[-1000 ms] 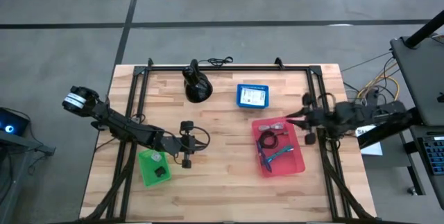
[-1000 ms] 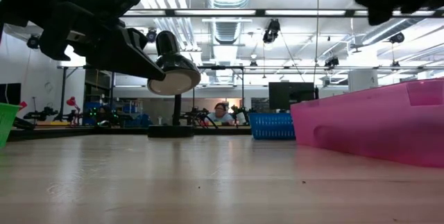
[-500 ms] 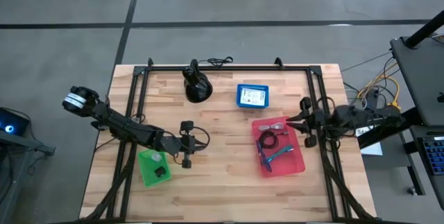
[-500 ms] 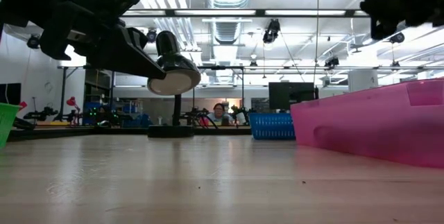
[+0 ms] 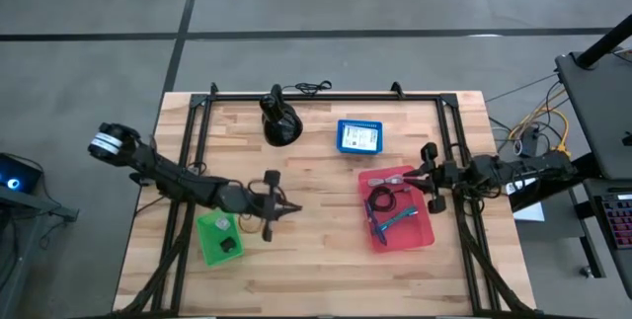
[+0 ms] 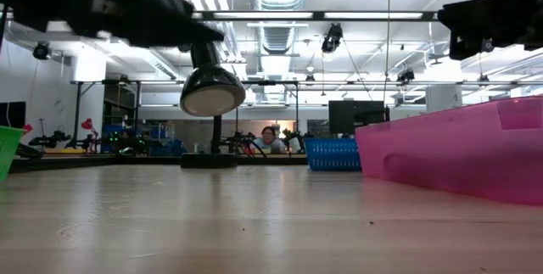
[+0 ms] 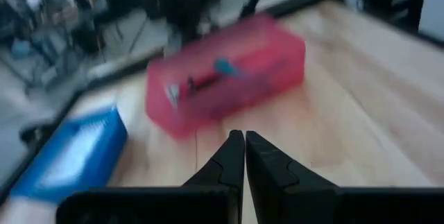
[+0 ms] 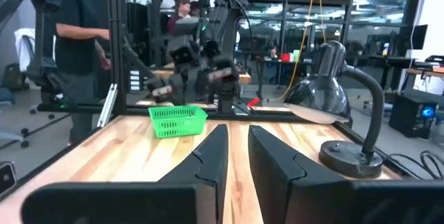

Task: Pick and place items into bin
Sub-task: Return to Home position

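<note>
Bins closest to you: the green mesh plastic bin point(image 5: 205, 252) sits at the table's point(image 5: 316, 279) near left, with a small dark block point(image 5: 228, 245) and a white piece point(image 5: 222, 223) inside. Just right of it, your left gripper point(image 7: 240, 139) hovers over bare wood, jaws pressed together, pinching nothing. Over on the right, the translucent red plastic bin point(image 5: 400, 244) holds a black coiled cable point(image 5: 382, 199), a teal slim tool point(image 5: 398, 219) and a pale silver piece point(image 5: 395, 176). Your right gripper point(image 8: 236, 132) hangs at that bin's far right corner, fingers a narrow gap apart, empty. Farther back, the blue plastic bin point(image 5: 358, 122) carries a white card point(image 5: 361, 138), and the black rounded desk lamp point(image 5: 279, 123) stands left of it.
</note>
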Robot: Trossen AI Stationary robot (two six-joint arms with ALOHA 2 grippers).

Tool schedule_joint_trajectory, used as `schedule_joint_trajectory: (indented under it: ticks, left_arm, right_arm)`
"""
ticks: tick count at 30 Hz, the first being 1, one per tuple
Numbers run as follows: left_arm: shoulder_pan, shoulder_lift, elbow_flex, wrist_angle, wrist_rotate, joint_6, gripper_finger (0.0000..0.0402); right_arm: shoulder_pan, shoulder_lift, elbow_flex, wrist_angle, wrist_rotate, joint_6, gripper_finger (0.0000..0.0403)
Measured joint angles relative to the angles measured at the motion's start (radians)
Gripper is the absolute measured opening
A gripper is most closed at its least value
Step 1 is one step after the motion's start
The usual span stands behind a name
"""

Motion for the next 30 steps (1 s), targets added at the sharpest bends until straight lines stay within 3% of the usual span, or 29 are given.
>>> schedule_joint_trajectory:
  ticks: [3, 7, 13, 23, 30]
  left_arm:
    - [0.057, -0.023, 0.000, 0.065, 0.090, 0.063, 0.0000]
    - [0.187, -0.104, 0.001, 0.023, 0.212, 0.073, 0.0000]
    - [0.349, -0.309, -0.049, -0.122, 0.218, 0.033, 0.0000]
    - [0.360, -0.736, -0.387, -0.027, 0.221, 0.018, 0.0000]
    - [0.360, -0.993, -0.469, -0.215, 0.223, -0.035, 0.0000]
  right_arm:
    - [0.000, 0.001, 0.000, -0.002, 0.000, -0.017, 0.0047]
    - [0.000, 0.002, 0.000, -0.019, 0.000, -0.018, 0.0047]
    - [0.000, 0.004, 0.000, -0.062, 0.000, -0.017, 0.0047]
    - [0.000, 0.009, 0.000, -0.065, 0.001, -0.020, 0.0047]
    - [0.000, 0.011, 0.000, -0.076, 0.002, -0.020, 0.0047]
